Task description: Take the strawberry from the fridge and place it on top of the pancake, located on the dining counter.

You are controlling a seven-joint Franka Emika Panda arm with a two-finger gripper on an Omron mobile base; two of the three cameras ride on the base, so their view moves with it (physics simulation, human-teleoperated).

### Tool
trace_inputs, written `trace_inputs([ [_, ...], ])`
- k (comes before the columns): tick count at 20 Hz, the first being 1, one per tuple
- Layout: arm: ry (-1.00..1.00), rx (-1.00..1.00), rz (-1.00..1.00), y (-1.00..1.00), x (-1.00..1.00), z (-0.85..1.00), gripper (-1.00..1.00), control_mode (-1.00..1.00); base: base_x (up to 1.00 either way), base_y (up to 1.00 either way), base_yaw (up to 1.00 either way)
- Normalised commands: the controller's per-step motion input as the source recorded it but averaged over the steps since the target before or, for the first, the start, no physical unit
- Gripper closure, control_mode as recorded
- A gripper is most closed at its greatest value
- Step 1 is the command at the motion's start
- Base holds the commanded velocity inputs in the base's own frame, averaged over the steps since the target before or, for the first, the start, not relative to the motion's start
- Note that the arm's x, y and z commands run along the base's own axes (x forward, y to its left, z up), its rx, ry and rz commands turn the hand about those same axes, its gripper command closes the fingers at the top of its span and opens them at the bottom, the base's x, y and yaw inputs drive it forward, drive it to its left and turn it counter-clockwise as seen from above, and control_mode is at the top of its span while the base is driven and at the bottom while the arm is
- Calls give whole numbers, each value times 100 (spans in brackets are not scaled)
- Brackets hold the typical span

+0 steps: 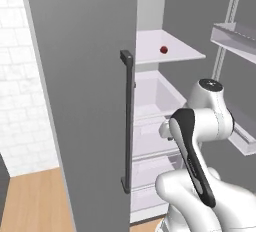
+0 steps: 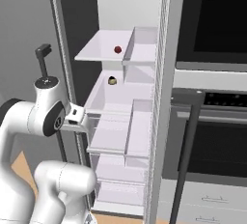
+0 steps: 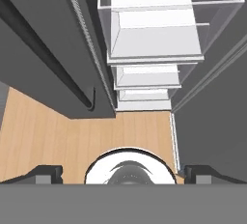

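Nearest the cameras, the white arm point(image 1: 200, 141) rises in front of the fridge point(image 1: 85, 101), bent at the elbow with its forearm reaching in toward the clear drawers. The end effector point(image 3: 123, 172) points down: in the hand view its two dark finger tips point(image 3: 46, 174) stand far apart at the bottom corners, fully open with nothing between them, above the light wooden floor point(image 3: 58, 131) at the foot of the fridge. That same view looks down the stack of clear drawers point(image 3: 154, 30), one below another, with a grey door edge and its long dark bar handle point(image 3: 43, 49) on the left.

In the left base view the closed grey door fills the left half, its dark vertical handle point(image 1: 128, 121) running down the door's right edge, just beside the opening. Past the arm, the open compartment shows white shelves. The strawberry point(image 1: 163, 49) lies on the upper white shelf point(image 1: 175, 51), a small dark red berry near the shelf's middle, well apart from the end effector and higher than it. In the right base view the strawberry point(image 2: 117, 49) sits on the same shelf, and a small round dark and yellowish item point(image 2: 112, 80) rests one level below, toward the back. To the right of the fridge, a dark wall oven point(image 2: 212, 20) stands with a long dark handle point(image 2: 185, 155) in front
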Motion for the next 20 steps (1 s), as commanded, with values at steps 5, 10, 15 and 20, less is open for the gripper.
trace_inputs([
  [5, 0, 0, 0, 0, 0, 0, -100, 100, 29, -38, 0],
  [10, 0, 0, 0, 0, 0, 0, -100, 100, 30, -27, 0],
  [15, 0, 0, 0, 0, 0, 0, -100, 100, 45, -5, 0],
  [20, 0, 0, 0, 0, 0, 0, -100, 100, 37, -5, 0],
])
